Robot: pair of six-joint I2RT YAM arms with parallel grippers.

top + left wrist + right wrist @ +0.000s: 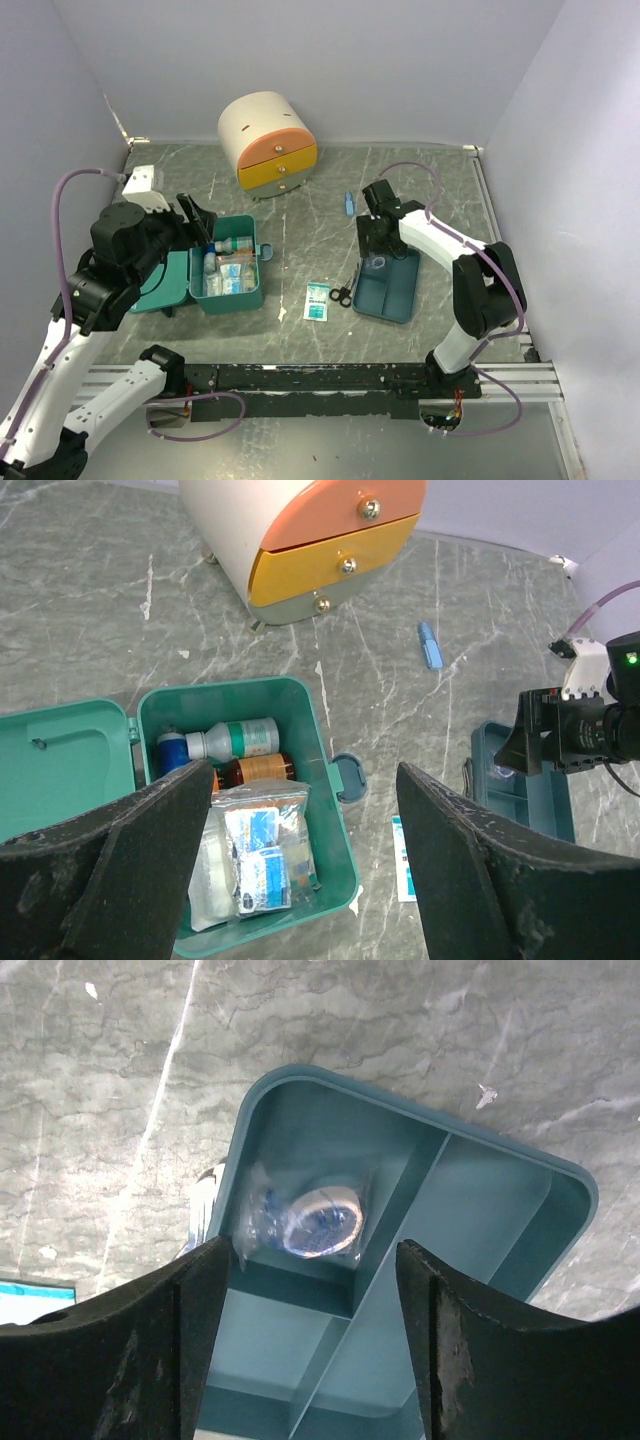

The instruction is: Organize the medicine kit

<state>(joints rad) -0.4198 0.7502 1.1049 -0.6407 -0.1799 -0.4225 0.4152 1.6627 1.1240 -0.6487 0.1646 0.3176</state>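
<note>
Hands gape empty: right hand (310, 1260) over the tray (480, 1200), apparently to take its wrapped roll (322, 1222), left hand (303, 775) above the kit (225, 687).

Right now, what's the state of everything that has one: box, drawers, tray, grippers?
green box: lid open, laid flat beside it; bottles and packets inside.
cabinet: all three drawers shut.
blue tray: holds one wrapped tape roll in a corner compartment.
left gripper: open, over the green box.
right gripper: open, over the blue tray.
</note>
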